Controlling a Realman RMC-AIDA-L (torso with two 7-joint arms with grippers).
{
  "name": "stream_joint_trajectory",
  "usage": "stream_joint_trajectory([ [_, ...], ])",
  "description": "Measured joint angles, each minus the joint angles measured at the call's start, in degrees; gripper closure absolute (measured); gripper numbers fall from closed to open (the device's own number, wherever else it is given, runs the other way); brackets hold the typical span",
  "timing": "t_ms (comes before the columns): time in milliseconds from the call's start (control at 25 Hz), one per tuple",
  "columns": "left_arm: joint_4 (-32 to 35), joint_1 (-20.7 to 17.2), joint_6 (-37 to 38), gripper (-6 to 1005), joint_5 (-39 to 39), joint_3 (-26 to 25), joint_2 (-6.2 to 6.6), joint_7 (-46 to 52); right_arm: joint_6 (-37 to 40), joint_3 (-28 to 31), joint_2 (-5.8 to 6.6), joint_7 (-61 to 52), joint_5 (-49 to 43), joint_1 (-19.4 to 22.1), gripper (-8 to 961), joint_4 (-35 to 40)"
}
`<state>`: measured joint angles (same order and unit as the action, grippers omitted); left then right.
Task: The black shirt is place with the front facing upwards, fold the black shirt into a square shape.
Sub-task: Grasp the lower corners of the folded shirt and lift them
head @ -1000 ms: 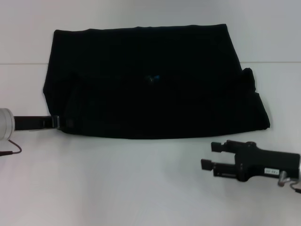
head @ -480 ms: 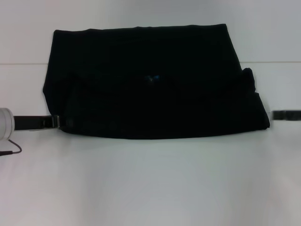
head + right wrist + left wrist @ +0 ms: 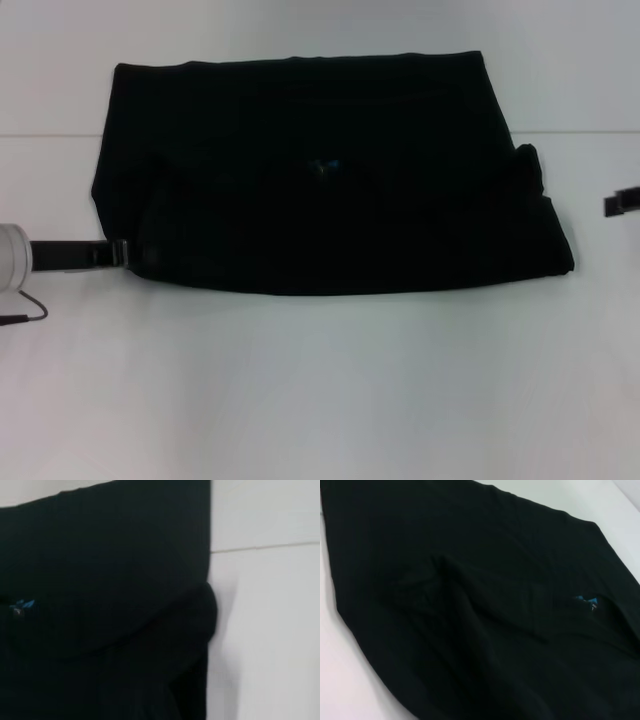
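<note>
Both end effectors flank the black shirt (image 3: 320, 175): left end effector (image 3: 118, 254) touching.

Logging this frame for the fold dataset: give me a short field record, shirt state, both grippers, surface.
shirt: black shirt, partly folded into a wide band, lying flat
mark: small blue mark near its middle, facing up
left gripper: left gripper at the shirt's near left corner, touching the edge
right gripper: right gripper at the view's right edge, apart from the shirt
surface: white table
</note>
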<state>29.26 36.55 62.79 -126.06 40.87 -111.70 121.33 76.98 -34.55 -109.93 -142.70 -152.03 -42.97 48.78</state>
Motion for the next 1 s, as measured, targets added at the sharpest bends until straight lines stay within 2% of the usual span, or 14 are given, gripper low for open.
stream_joint_trajectory([
  [120, 0.0, 0.09, 0.05, 963, 0.01, 0.01, 0.0, 0.04, -2.02, -0.31, -0.61, 0.65, -1.05, -1.95, 179, -2.17],
  [320, 0.0, 0.12, 0.17, 962, 0.18, 0.01, 0.0, 0.05, -3.97, -0.37, -0.72, 3.16, -0.28, -3.69, 181, -7.92],
  [520, 0.0, 0.18, 0.42, 962, 0.27, 0.0, 0.0, 0.05, -7.29, -0.67, -0.8, 5.59, -0.09, -4.24, 182, -12.36],
  [1000, 0.0, 0.45, 0.75, 963, 0.39, 0.0, 0.0, 0.45, -13.73, -0.94, -2.49, 13.06, 0.6, -5.24, 186, -17.84],
])
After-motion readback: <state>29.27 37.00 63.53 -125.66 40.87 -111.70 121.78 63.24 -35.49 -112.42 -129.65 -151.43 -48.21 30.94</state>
